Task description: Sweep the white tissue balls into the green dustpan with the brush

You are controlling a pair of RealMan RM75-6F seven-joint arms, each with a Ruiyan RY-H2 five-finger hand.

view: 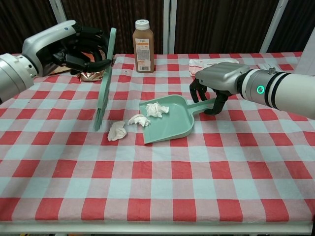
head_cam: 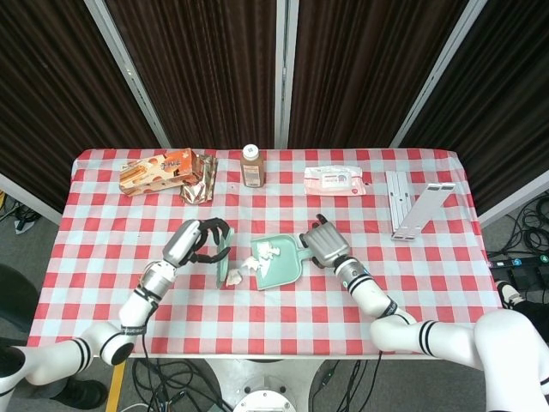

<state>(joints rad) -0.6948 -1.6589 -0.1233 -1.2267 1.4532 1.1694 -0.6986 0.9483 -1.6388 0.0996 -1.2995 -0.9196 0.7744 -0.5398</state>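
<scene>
Mid-surface, nearest first: one white tissue ball [view: 116, 131] lying loose on the checked surface [view: 157, 187], just outside the dustpan's open lip on its left-edge side; a second ball [view: 137, 119] at the lip, seemingly half on it; a third ball [view: 156, 109] inside the green dustpan [view: 170, 123]. Right robot hand [view: 216, 83] grasps the dustpan handle. Left robot hand [view: 69, 46] grasps the brush [view: 103, 83], its long axis near upright, head down, just left of the loose ball. The left hand is nearer; the sweep runs rightward toward the pan. Back edge: a brown bottle [view: 143, 39].
</scene>
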